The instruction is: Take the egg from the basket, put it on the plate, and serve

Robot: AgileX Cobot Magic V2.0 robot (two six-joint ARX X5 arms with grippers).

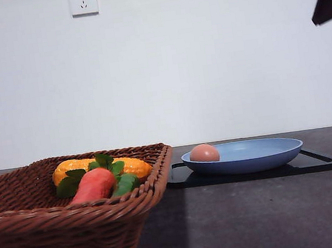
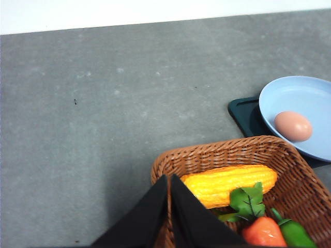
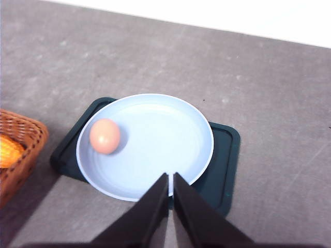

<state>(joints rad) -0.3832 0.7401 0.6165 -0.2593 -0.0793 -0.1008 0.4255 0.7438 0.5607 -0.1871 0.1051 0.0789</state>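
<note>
The pale pinkish-brown egg [image 1: 204, 153] lies inside the light blue plate [image 1: 262, 155], near its left side; it shows again as egg [image 3: 105, 136] on plate [image 3: 170, 129] and egg [image 2: 292, 125] on plate [image 2: 300, 98]. The brown wicker basket [image 1: 39, 232] stands at the front left. My left gripper [image 2: 169, 206] is shut, high above the basket's rim [image 2: 207, 152]. High over the near edge of the plate, my right gripper [image 3: 170, 204] is shut too, with nothing held.
The plate rests on a flat black tray [image 1: 318, 162] [image 3: 227, 155]. In the basket lie a yellow-orange corn piece [image 1: 77, 167] [image 2: 227, 183] and an orange-red carrot [image 1: 94, 185] with green leaves [image 2: 245, 201]. Grey tabletop [image 2: 103, 103] spreads around; a white wall stands behind.
</note>
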